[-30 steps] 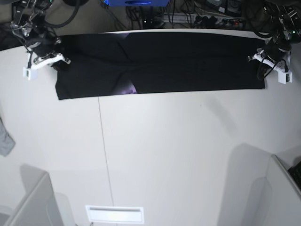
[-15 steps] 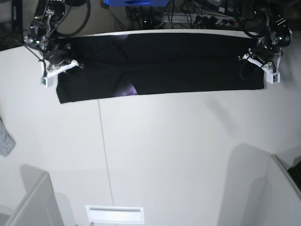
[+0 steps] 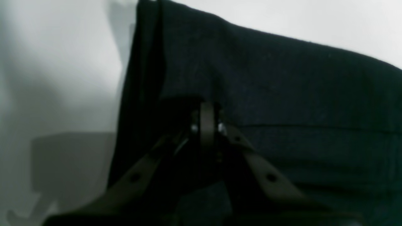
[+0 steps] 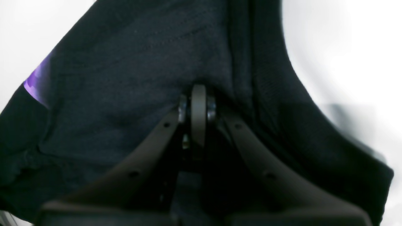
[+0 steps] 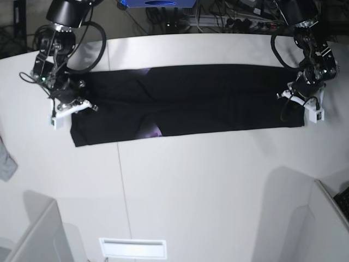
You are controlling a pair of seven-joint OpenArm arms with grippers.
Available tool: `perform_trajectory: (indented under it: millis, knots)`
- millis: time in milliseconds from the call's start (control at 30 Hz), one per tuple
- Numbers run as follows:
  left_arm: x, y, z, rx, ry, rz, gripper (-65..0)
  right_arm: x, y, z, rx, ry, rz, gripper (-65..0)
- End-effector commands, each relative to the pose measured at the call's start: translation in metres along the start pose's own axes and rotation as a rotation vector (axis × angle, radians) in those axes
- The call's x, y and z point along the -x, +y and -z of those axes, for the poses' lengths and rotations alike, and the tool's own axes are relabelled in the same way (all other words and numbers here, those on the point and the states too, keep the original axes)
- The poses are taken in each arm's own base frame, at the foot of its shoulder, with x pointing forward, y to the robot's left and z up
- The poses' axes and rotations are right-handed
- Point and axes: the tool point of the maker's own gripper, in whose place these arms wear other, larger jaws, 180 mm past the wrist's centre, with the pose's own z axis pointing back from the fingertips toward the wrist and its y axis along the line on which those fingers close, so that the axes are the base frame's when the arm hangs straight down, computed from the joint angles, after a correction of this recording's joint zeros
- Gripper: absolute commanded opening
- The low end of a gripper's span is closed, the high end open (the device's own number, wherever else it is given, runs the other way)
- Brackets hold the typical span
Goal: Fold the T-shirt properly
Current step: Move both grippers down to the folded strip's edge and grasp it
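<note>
T-shirt stretched as 1 long band across the table, long axis 9 to 3 o'clock; left gripper and right gripper pinch its ends.

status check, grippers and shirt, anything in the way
Left gripper and right gripper shut on T-shirt ends. Shirt a long folded strip on table. Nothing blocking.

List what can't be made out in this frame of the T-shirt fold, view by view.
- Base view: most of the print on the T-shirt is folded inside; only purple patches show. The grey cloth is cut off by the left edge.
- Left wrist view: the left gripper fingers are dark against black fabric, so how many layers they pinch is unclear.
- Right wrist view: the right gripper hides the pinched fabric; the table at right is blurred.
</note>
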Motion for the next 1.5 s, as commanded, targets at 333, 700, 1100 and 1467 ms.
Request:
perform_trajectory:
  millis: [333,700,1100,1467]
  knots:
    - [-0.033,-0.015,0.023,0.019,-0.022,-0.048,-65.0,-0.03,-0.003,0.006,0.134,-0.017,-0.105,-65.0]
    - [-0.093,-0.006,-0.03,-0.03,-0.143,0.057,-65.0,-0.057,0.025,-0.027,0.101,-0.156,-0.163,-65.0]
    - [-0.08,0.029,-0.081,-0.103,-0.125,0.198,-59.9,-0.045,0.061,-0.052,0.044,-0.207,-0.229,-65.0]
    - [-0.064,0.033,-0.061,-0.065,-0.117,0.134,-3.5,-0.027,0.074,-0.046,0.012,-0.165,-0.256,-65.0]
